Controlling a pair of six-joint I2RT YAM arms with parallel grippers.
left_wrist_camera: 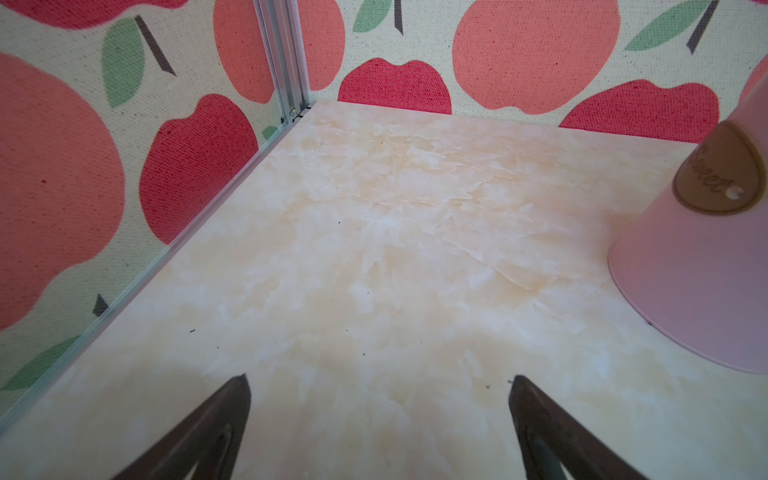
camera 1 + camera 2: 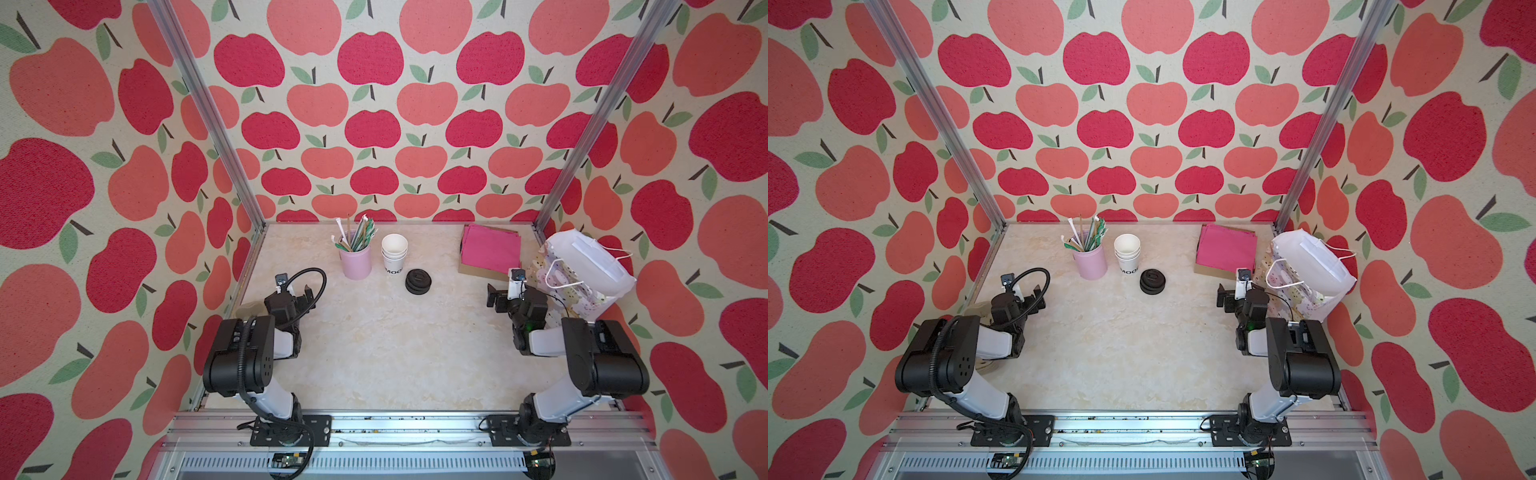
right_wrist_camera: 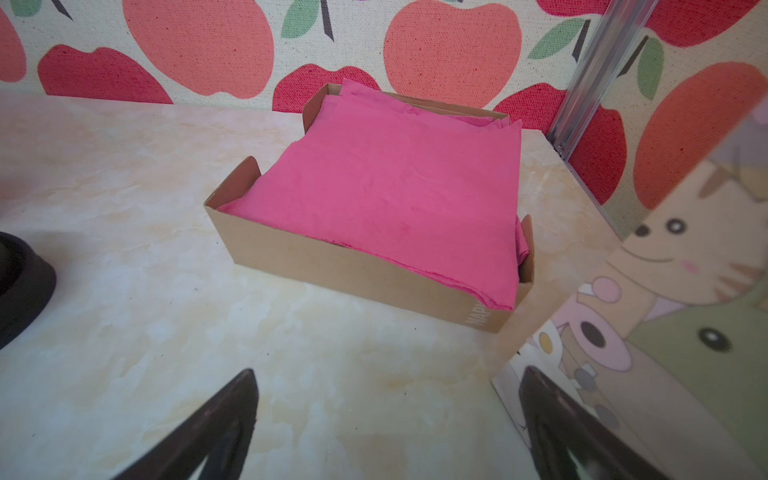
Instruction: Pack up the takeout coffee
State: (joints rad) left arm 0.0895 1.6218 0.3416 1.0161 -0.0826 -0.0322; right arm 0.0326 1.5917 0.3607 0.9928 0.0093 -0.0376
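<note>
No single takeout coffee cup stands on its own in view. A nested stack of white cups (image 2: 394, 253) (image 2: 1127, 252), black lettering on the lowest, stands at the back middle. Right of it lies a short stack of round black lids (image 2: 418, 281) (image 2: 1152, 281), whose edge also shows in the right wrist view (image 3: 20, 286). My left gripper (image 2: 308, 300) (image 2: 1040, 297) (image 1: 380, 377) hovers open and empty over bare table at the left. Open and empty too, my right gripper (image 2: 491, 300) (image 2: 1222, 297) (image 3: 389, 370) hangs at the right, one finger close to the bag.
A pink cup of straws (image 2: 356, 259) (image 1: 698, 270) stands left of the white cups. A cardboard box of pink napkins (image 2: 490, 253) (image 3: 374, 266) sits back right. A white cartoon-printed paper bag (image 2: 582, 274) (image 3: 665, 332) leans in the right corner. Walls close three sides.
</note>
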